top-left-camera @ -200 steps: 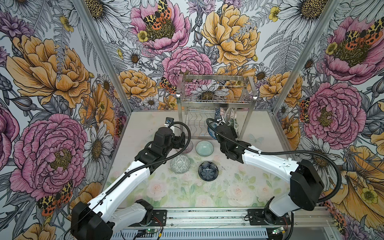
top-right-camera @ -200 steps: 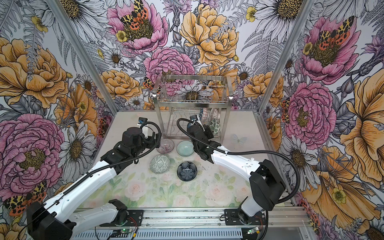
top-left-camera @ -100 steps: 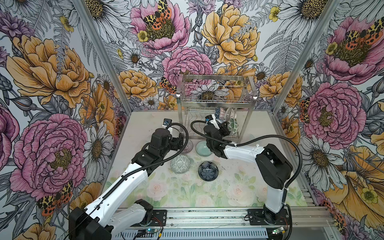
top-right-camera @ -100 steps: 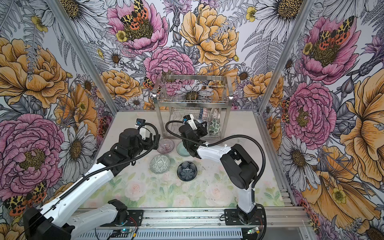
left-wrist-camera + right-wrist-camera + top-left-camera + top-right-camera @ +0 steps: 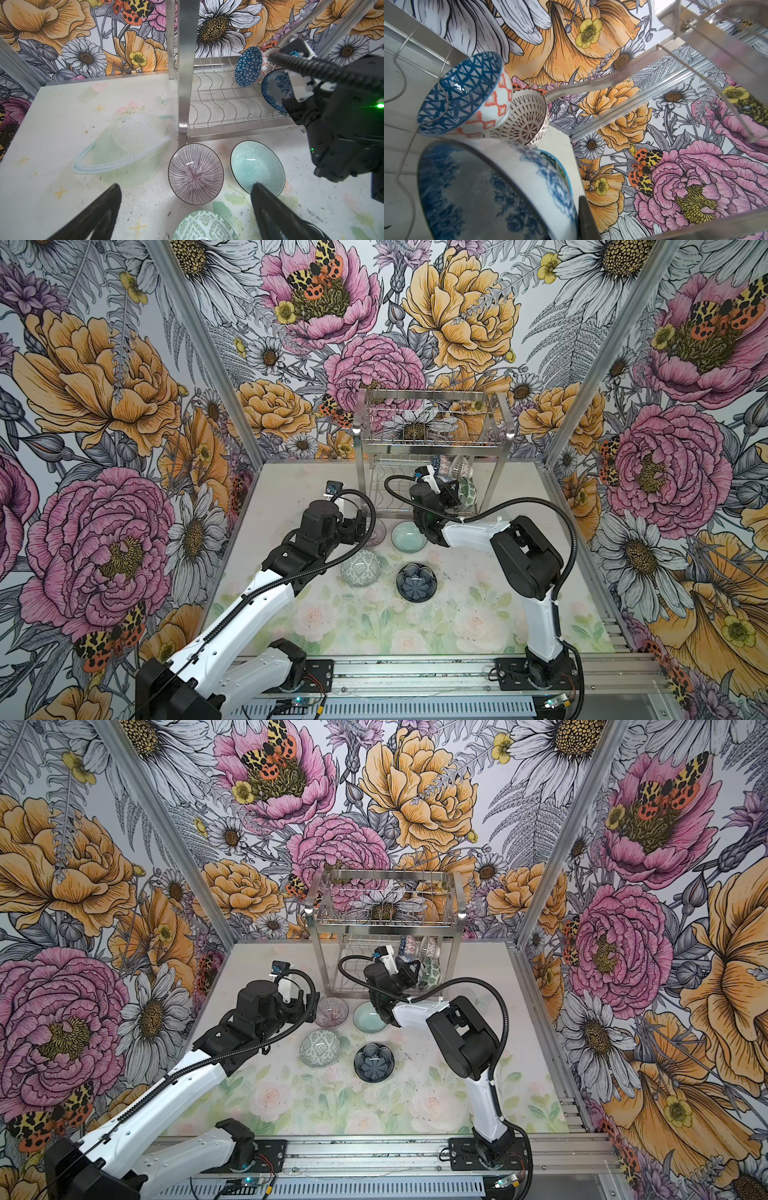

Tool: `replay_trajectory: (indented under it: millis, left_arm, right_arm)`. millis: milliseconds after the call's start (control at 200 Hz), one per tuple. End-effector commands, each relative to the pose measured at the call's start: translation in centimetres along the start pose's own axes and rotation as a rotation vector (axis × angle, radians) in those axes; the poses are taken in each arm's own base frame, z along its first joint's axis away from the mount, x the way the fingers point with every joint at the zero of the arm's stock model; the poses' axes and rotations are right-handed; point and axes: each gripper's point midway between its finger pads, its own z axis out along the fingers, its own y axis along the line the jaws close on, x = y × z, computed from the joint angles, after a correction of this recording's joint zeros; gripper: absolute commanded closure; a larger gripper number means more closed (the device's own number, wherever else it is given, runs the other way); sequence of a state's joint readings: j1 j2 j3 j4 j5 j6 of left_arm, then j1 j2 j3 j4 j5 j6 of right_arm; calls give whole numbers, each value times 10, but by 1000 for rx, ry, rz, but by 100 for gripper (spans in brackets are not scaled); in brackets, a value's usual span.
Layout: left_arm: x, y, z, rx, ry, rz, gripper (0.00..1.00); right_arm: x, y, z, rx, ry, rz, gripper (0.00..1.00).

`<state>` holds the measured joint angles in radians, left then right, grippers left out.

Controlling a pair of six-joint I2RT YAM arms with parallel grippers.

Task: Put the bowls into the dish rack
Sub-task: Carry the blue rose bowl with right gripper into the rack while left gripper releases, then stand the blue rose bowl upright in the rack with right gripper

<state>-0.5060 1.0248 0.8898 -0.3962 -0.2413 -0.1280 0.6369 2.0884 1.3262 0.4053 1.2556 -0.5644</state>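
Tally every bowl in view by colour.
Blue: 2 (geometric bowl, floral bowl)
Green: 3 (celadon bowl, grey-green bowl, leaf bowl)
Purple: 1 (purple-lined bowl)
Dark: 1 (petal bowl)
White: 1 (lattice bowl)
Total: 8

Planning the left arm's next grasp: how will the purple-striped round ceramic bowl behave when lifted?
The purple-striped round ceramic bowl shows glossy highlights, so probably slippery. Pressing its thin flared rim may tip it. Likely chips if knocked.
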Motion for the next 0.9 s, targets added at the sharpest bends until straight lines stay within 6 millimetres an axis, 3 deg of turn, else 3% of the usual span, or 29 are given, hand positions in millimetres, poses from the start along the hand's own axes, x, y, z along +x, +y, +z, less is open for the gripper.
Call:
replay_trajectory:
  millis: [0, 590, 896]
  left_arm:
    - [-5, 0, -1, 17, -18, -21, 1]
    - [-4, -3, 5, 41, -8, -29, 1]
    - [-5, -1, 6, 38, -14, -33, 1]
  right_arm:
    - [-12, -10, 5, 33, -3, 70, 100]
    - [-5, 32, 21, -16, 24, 0, 100]
    - [-5, 37, 22, -25, 37, -16, 100]
